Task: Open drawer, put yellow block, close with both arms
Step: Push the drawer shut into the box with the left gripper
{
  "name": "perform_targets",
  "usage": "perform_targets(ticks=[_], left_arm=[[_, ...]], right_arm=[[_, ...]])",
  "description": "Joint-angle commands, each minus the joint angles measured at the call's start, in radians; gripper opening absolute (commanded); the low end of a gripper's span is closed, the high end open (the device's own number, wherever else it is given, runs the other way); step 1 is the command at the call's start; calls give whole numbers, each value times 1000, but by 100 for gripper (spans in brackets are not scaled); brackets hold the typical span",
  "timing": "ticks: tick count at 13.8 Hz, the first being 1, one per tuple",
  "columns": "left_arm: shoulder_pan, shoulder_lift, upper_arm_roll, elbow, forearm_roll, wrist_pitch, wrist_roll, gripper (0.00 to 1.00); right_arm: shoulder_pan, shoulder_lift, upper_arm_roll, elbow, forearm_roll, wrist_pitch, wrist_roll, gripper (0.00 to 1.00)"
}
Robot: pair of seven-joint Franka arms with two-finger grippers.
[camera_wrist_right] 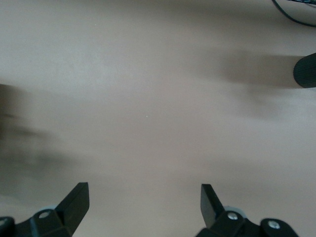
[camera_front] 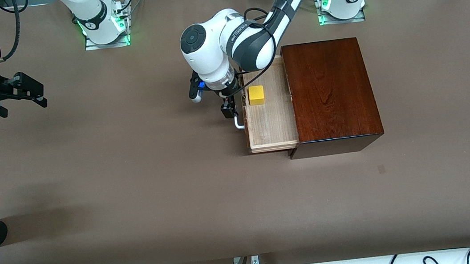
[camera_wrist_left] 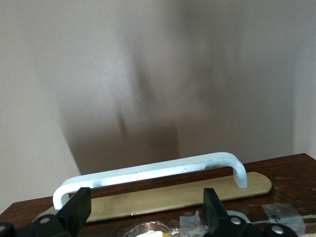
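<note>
The left gripper hangs right at the drawer's white handle, fingers spread wide with nothing between them. In the left wrist view those two black fingertips stand apart along the length of the bar, and the bar is not clamped; I cannot tell whether a fingertip touches it.

The drawer is pulled well out of the dark wooden box, toward nine o'clock in the front view. The yellow block already sits inside the pale tray, up toward the twelve o'clock end, apart from the tray's front wall and not leaning on anything I can make out.

The right gripper waits over bare table out at nine o'clock, well apart from the box, its fingers also wide and empty; the right wrist view shows only brown tabletop under them.

So opening and loading look finished, and closing is the step in hand. To my eye the next move calls for a push on the drawer front toward three o'clock, straight along the slide so the tray does not jam. Since the task asks for both arms, the right one would need to come across to the drawer front first, or steady the box. The block sits low enough that it should pass under the box top.
</note>
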Motion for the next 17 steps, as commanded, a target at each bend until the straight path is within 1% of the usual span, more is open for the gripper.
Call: perform_targets(ticks=[1,6,10,17], left_arm=[[23,-21,17,-1,55,-74,16,100],[58,-50,17,-27,103,-134,20,100],[103,-73,15,-55,104,-161,37,100],[132,-93,15,-117,104,-162,43,100]], right_arm=[[-14,7,7,20,4,-6,5,100],[-15,7,6,20,4,-4,5,100],[-17,7,4,20,5,-4,5,100],[-17,7,-1,20,5,-4,5,100]])
